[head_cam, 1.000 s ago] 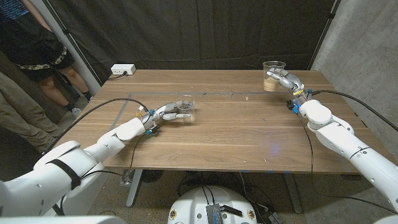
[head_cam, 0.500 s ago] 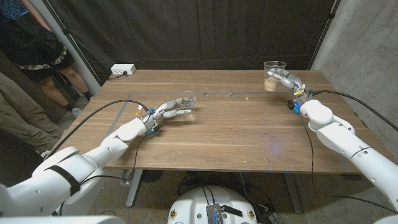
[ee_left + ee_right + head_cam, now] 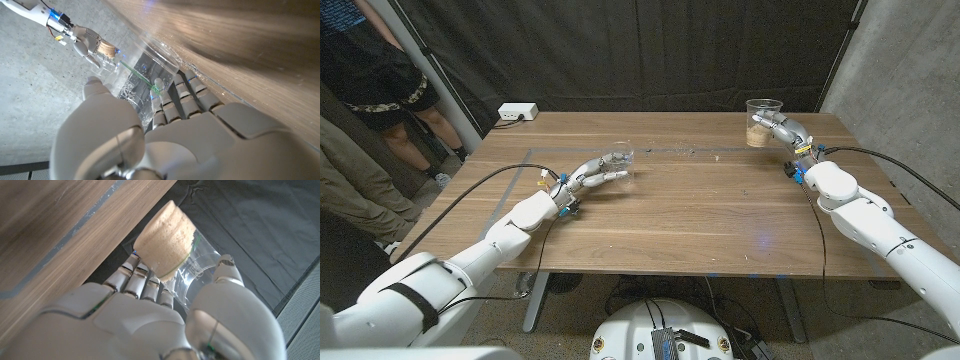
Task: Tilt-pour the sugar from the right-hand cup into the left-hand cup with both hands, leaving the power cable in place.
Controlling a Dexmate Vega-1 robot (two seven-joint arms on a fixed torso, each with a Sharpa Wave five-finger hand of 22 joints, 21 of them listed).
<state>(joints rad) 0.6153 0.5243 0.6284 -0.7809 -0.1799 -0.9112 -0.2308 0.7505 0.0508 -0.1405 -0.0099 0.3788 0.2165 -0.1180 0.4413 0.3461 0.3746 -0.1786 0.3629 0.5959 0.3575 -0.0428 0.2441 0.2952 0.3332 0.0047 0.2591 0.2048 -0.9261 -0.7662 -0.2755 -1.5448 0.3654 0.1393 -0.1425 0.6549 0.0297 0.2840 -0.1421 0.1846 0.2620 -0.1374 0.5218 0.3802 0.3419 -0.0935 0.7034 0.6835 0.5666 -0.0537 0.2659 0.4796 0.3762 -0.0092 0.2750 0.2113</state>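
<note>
- So the sugar (image 3: 162, 242) is all sitting in the bottom of the right-hand cup (image 3: 763, 120), a tan layer. None poured as far as I can tell, so the actual pour is still ahead.
- That cup is upright at the far right end of the table (image 3: 700, 215), and the right hand (image 3: 782, 128) has its fingers wrapped round the cup's side, thumb on the other side. Looks like a proper grip. The cup's base is off the wood.
- The left-hand cup (image 3: 622, 166) is clear and looks empty, well apart from the sugar cup, left of the table's middle. The left hand (image 3: 588, 177) has fingers and thumb closed around it, cup a bit tilted in the grip.
- My read: both grabs done, what's left is bringing the two cups together, tipping, and setting down.
- A white power strip (image 3: 517, 112) sits at the table's far left corner; I can't pick out the power cable itself, nothing near the hands anyway.
- A person (image 3: 380, 80) stands off beyond the table's left end.
</note>
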